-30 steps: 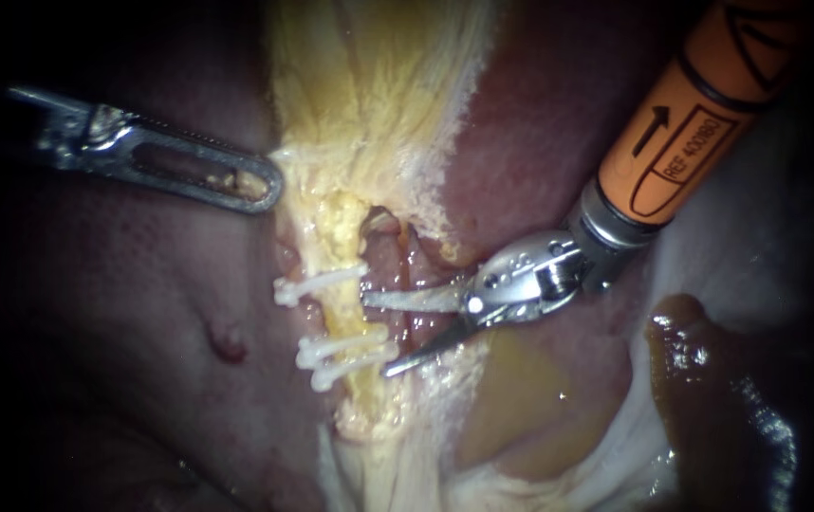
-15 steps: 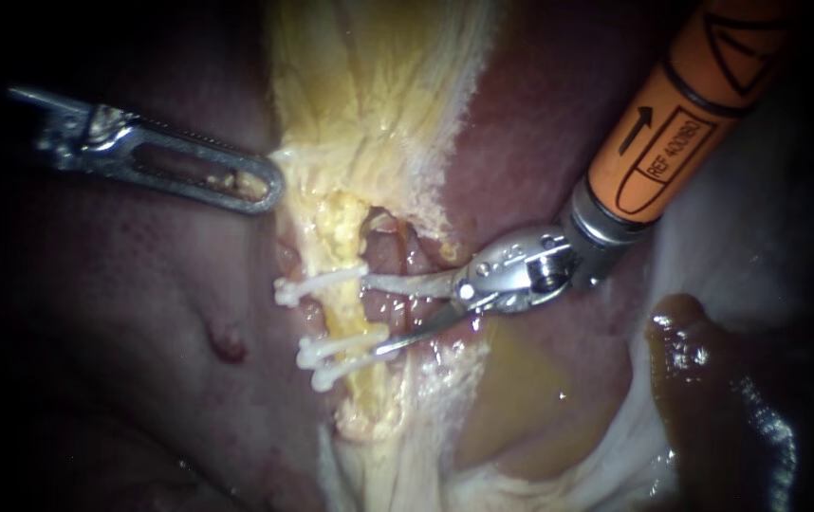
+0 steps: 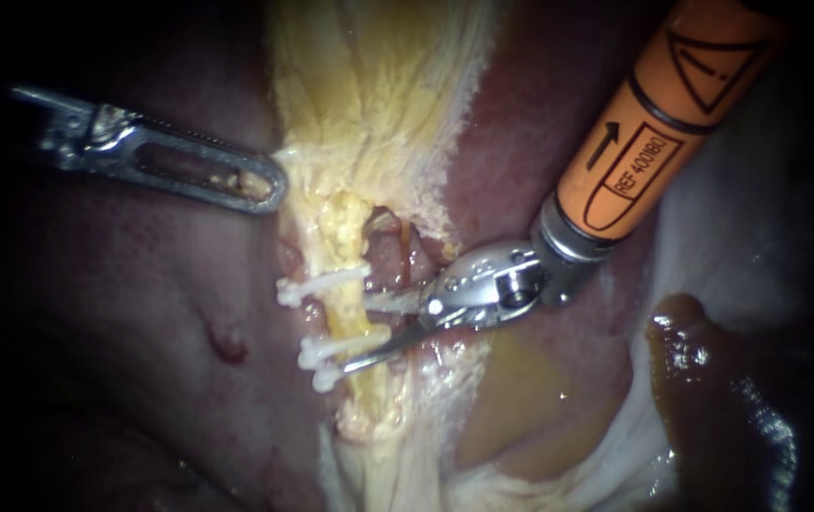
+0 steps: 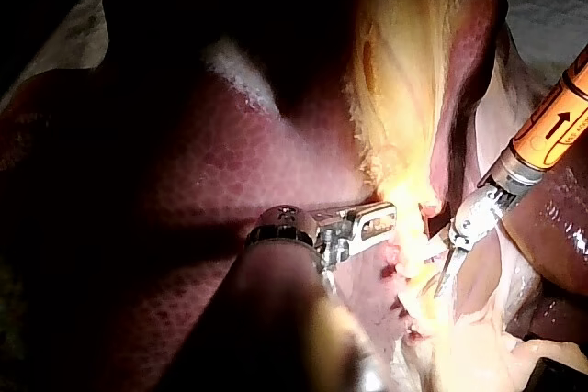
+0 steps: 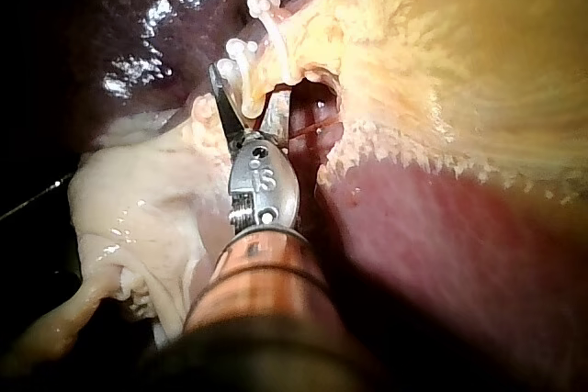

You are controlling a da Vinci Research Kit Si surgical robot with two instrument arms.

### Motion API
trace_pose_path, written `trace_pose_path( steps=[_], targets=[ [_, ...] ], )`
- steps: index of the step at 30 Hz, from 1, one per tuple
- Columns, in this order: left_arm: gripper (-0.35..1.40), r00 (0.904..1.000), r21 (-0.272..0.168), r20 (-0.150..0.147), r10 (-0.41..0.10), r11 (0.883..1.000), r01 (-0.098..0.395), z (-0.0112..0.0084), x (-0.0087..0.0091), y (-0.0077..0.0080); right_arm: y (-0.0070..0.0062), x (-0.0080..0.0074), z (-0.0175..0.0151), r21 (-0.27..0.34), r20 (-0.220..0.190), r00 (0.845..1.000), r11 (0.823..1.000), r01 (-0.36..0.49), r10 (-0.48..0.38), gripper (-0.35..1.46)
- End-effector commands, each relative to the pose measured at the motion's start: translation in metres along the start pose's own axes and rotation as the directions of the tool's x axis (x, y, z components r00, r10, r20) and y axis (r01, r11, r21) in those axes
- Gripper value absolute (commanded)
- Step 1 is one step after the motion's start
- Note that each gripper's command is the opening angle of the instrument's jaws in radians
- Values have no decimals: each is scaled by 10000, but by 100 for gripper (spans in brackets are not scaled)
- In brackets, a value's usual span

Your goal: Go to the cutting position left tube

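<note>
The left tube [image 3: 343, 318] is coated in yellow fat and carries one white clip [image 3: 320, 283] above and two clips [image 3: 336, 349] below. My right instrument [image 3: 355, 334] comes in from the upper right with its blades open. The upper blade [image 3: 390, 301] lies at the tube between the clips, and the lower blade [image 3: 374, 353] reaches the lower clips. In the right wrist view its blades [image 5: 230, 98] sit beside the clips [image 5: 241, 54]. My left instrument [image 3: 269, 188] is shut on the edge of the yellow tissue [image 3: 307, 166], also seen from its own wrist [image 4: 377, 219].
Dark red liver [image 3: 141, 313] lies left of the tubes. A reddish second tube [image 3: 386, 261] runs just right of the clipped one. Yellow-brown fluid [image 3: 511, 398] and a dark brown lump [image 3: 701, 360] sit at lower right. Pale tissue [image 3: 407, 474] lies below.
My right instrument has slid left towards the clipped tube with its blades still open; the lower blade now reaches the lower clips. The left instrument has held still.
</note>
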Motion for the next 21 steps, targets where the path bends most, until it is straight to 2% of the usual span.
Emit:
trace_pose_path(
  steps=[1, 5, 11, 21],
  targets=[
    [-35, 10000, -5, 2, -2, 10000, 2, 1, 0, 0, 0, 2, 2, 67, -47, 10000, 10000, -47, 48, 145],
    [-35, 10000, -10, 6, -3, 10000, 3, 2, 0, 0, 4, 11, 13, 302, -203, 9996, 9993, -204, 210, 143],
    [-35, 10000, -12, 7, -3, 10000, 3, 3, 0, 0, 6, 19, 25, 621, -703, 9956, 9964, -576, 619, 143],
    [-35, 10000, -23, 16, -10, 10000, 10, 6, -1, -1, 7, 25, 34, 760, -930, 9909, 9930, -908, 977, 143]
  ],
)
